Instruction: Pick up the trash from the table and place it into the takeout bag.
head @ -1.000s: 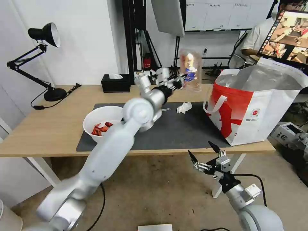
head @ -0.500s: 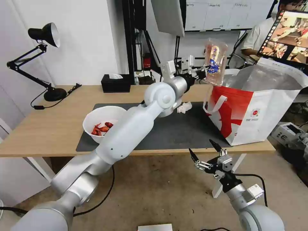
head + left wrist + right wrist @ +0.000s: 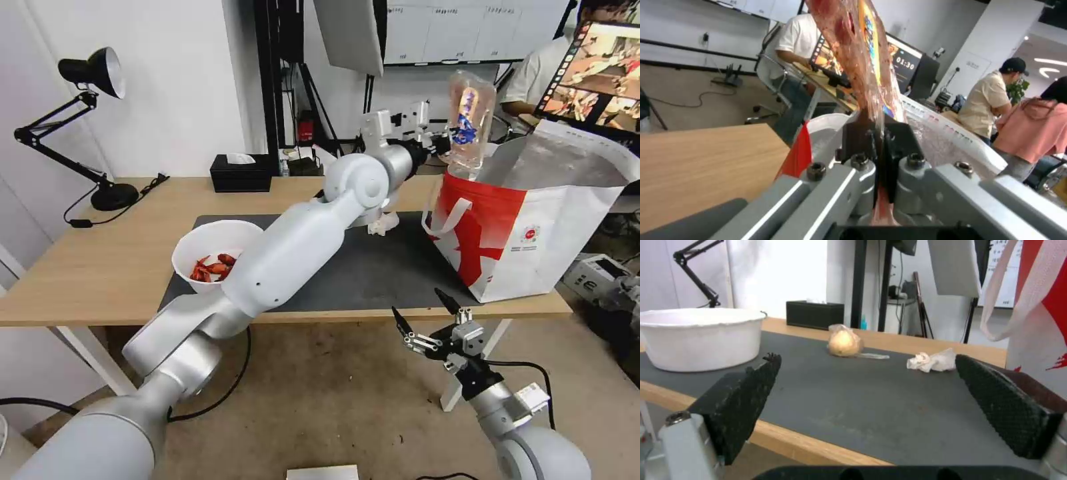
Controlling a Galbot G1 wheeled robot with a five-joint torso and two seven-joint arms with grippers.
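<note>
left gripper (image 3: 441, 141) jaws clamped on clear plastic package (image 3: 471, 113) over foil-lined bag (image 3: 533, 220) | right gripper (image 3: 427, 323) jaws apart

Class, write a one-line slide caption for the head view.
Left gripper holds the clear plastic package above the open takeout bag; right gripper waits open just off the table's front edge.

Left arm hides wrapped lump (image 3: 844, 343)
</note>
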